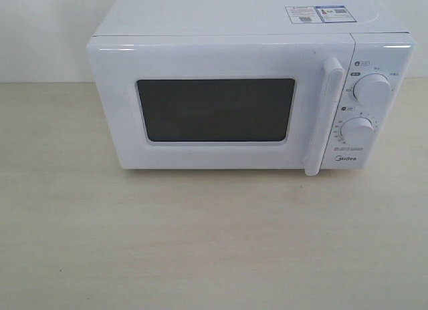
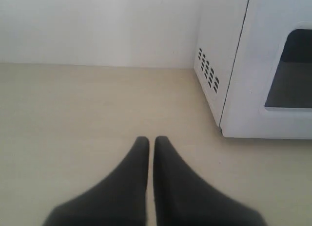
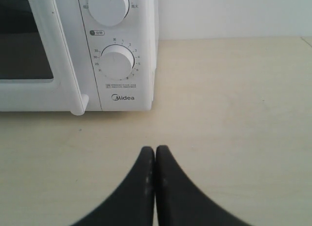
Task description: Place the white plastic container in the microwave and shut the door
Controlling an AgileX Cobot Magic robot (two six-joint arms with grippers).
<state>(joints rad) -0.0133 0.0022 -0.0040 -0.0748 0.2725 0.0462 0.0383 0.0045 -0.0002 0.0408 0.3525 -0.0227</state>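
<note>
The white microwave stands at the back of the pale wooden table, its door shut, with a dark window and a long vertical handle. The white plastic container is out of view. My left gripper hovers over bare table to the left of the microwave, its black fingers shut on nothing. My right gripper is shut and empty over the table in front of the microwave's dial panel. Neither gripper shows in the exterior view.
A white wall runs behind the table. Vent slots mark the microwave's left side. Two round dials and a Midea logo sit on its right panel, and a sticker lies on top.
</note>
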